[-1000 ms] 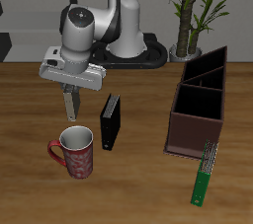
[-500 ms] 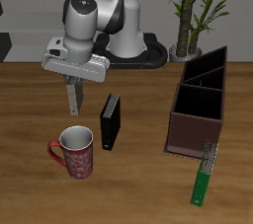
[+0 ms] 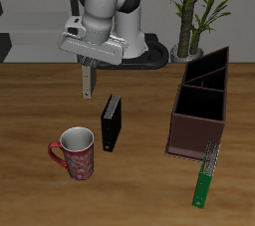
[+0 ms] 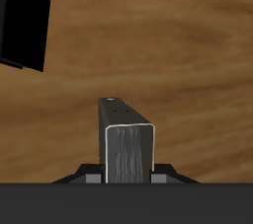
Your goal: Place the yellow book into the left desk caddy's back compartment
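My gripper (image 3: 88, 70) is shut on the yellow book (image 3: 88, 85), a thin grey book with a tan edge, and holds it hanging upright high above the table. In the wrist view the book (image 4: 128, 147) stands between the fingers of the gripper (image 4: 128, 176). The left desk caddy (image 3: 177, 130), a dark reddish-brown open box, stands well off to the side. Its narrow back compartment (image 3: 214, 64) lies at the far end behind a dark partition. The gripper is nowhere near the caddy.
A black book (image 3: 112, 122) stands upright just below and beside the gripper, and shows in the wrist view (image 4: 25, 19). A red mug (image 3: 77, 152) stands nearer the front edge. A long green book (image 3: 206, 175) stands upright before the caddy. A potted plant (image 3: 194, 11) stands at the back.
The gripper has risen and moved back and toward the caddy's side, carrying the yellow book farther from the mug.
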Controlling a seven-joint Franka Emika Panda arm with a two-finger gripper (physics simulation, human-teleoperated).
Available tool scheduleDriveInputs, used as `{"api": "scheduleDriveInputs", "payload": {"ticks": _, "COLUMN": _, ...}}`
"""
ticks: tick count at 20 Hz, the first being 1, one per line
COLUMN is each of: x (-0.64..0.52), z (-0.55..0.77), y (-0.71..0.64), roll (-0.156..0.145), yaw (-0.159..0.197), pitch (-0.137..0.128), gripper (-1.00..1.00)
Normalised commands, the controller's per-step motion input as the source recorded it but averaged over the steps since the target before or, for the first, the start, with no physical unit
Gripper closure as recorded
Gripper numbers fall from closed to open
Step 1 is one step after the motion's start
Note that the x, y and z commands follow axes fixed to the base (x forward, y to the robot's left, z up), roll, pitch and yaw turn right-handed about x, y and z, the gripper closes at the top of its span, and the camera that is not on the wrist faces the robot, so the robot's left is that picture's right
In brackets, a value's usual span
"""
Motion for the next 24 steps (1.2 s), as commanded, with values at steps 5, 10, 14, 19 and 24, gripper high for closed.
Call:
{"api": "scheduleDriveInputs", "payload": {"ticks": 5, "x": -0.18, "z": 0.18, "y": 0.48, "roll": -0.009, "yaw": 0.020, "pitch": 0.026, "gripper": 1.00}}
{"api": "scheduleDriveInputs", "payload": {"ticks": 10, "x": -0.13, "z": 0.19, "y": 0.35, "roll": 0.038, "yaw": -0.027, "pitch": -0.002, "gripper": 1.00}}
{"api": "scheduleDriveInputs", "payload": {"ticks": 14, "x": -0.11, "z": 0.14, "y": 0.39, "roll": -0.001, "yaw": 0.016, "pitch": -0.017, "gripper": 1.00}}
{"api": "scheduleDriveInputs", "payload": {"ticks": 19, "x": -0.10, "z": 0.16, "y": 0.52, "roll": 0.067, "yaw": -0.012, "pitch": -0.019, "gripper": 1.00}}
{"api": "scheduleDriveInputs", "payload": {"ticks": 24, "x": -0.10, "z": 0.18, "y": 0.39, "roll": 0.005, "yaw": -0.016, "pitch": -0.026, "gripper": 1.00}}
